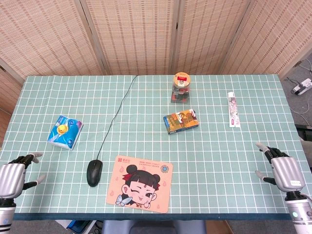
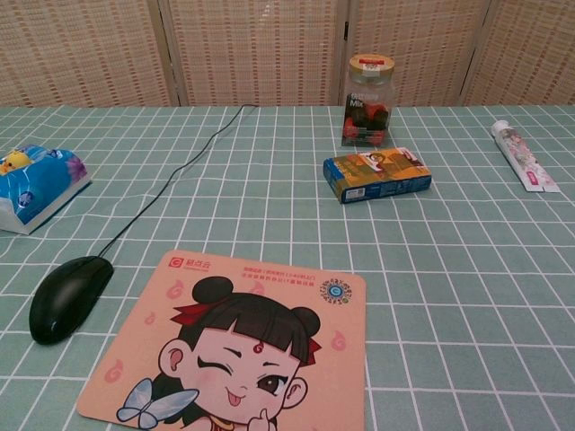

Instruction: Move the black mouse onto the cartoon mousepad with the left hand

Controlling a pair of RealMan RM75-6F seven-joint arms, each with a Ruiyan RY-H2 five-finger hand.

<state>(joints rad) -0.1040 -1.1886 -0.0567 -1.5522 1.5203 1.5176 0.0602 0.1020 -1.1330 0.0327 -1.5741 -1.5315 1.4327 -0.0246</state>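
We see the black mouse lying on the table, just beside the left edge of the cartoon mousepad, its cable running toward the far edge. Our left hand rests at the near left corner, fingers apart, holding nothing, well apart from the mouse. Our right hand sits at the near right corner, likewise spread and empty. A tissue pack, a jar, a small box and a tube lie farther back.
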